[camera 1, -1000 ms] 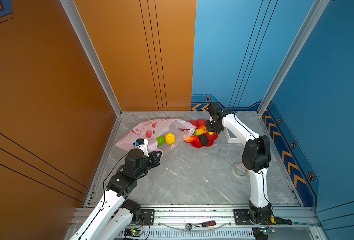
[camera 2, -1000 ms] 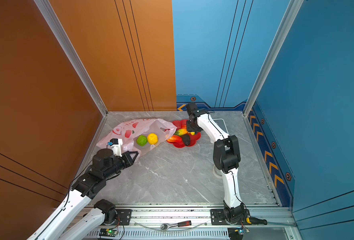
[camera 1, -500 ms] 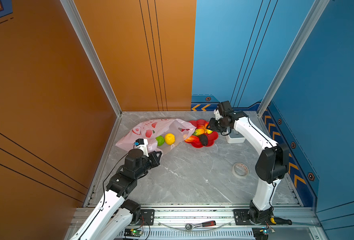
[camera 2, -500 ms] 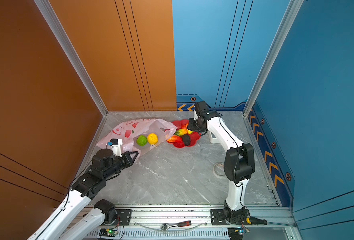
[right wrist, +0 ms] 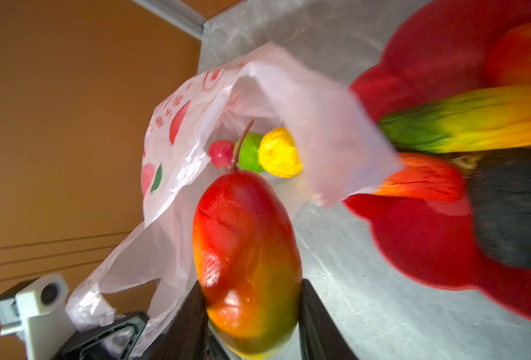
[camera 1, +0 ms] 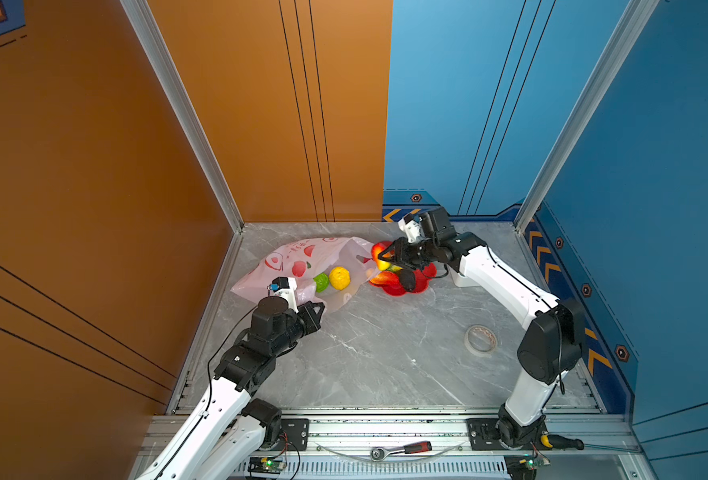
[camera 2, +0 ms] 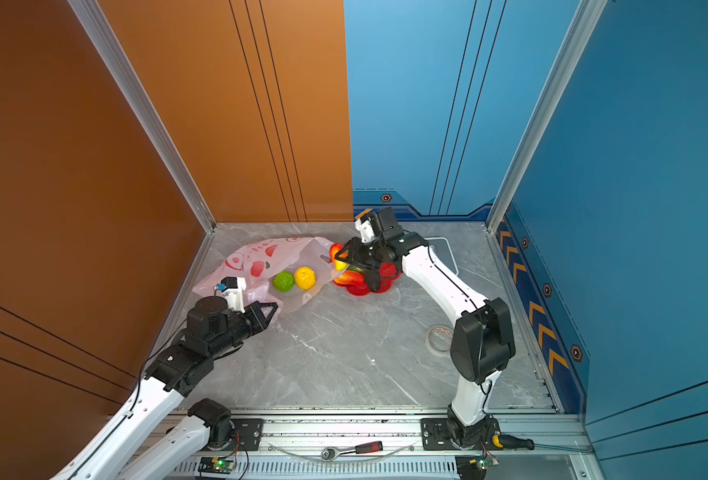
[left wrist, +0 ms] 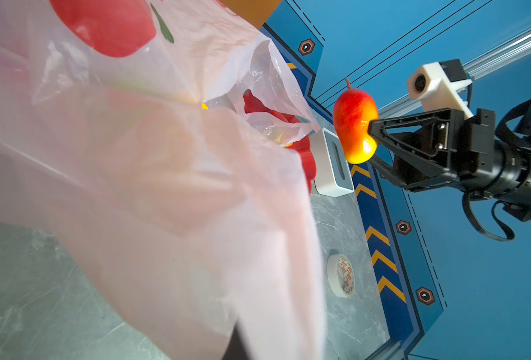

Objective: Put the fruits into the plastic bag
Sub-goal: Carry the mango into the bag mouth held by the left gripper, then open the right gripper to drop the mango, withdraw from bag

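The pale pink plastic bag [camera 1: 302, 262] [camera 2: 256, 259] lies at the back left, its mouth facing the red dish. My left gripper [camera 1: 317, 309] [camera 2: 270, 309] is shut on the bag's near edge; in the left wrist view the bag [left wrist: 164, 174] hides its jaws. A green round fruit [camera 1: 321, 282], a yellow lemon [camera 1: 339, 277] and a small red-pink fruit [right wrist: 221, 153] sit inside the bag. My right gripper [camera 1: 385, 259] [right wrist: 251, 293] is shut on a red-yellow mango [right wrist: 247, 249] [left wrist: 354, 124], held in the air just in front of the bag's mouth.
The red scalloped dish [camera 1: 421, 286] holds more mangoes [right wrist: 476, 118] and a dark avocado [camera 1: 407, 279]. A white tissue box [left wrist: 332, 165] stands to the right of the dish. A tape roll [camera 1: 480, 338] lies at the right. Walls close in on three sides.
My right gripper has moved left from over the dish toward the bag's mouth, carrying the mango; its elbow has swung out to the right. The left arm has not moved.
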